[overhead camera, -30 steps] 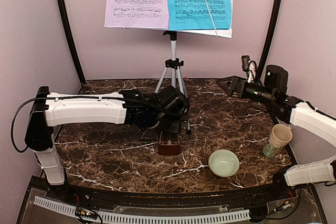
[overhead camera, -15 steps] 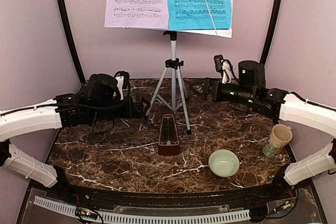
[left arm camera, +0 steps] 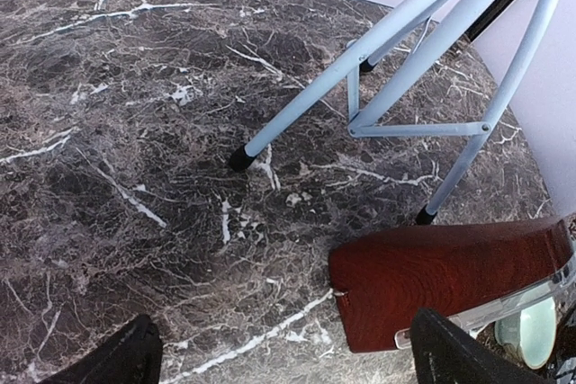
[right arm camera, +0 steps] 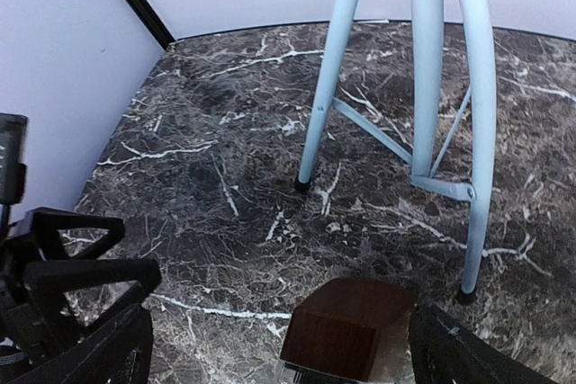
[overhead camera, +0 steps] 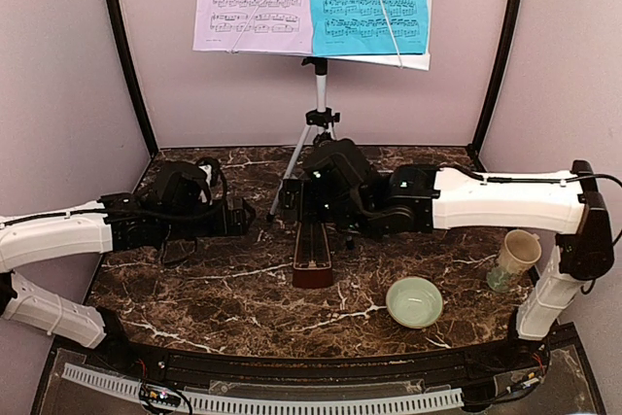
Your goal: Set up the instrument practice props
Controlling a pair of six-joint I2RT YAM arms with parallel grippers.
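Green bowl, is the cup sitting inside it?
No, the cream mug stands on its own to the right of the pale green bowl, not touching it.

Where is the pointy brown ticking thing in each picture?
Top external: the metronome stands near the centre, just in front of the tripod legs.
Left wrist: the metronome is at lower right and appears sideways, with the tripod legs above it.
Right wrist: the metronome is at bottom middle, seen from its top end, with the tripod legs behind it.
Shared landmark: the music stand's silver tripod legs.
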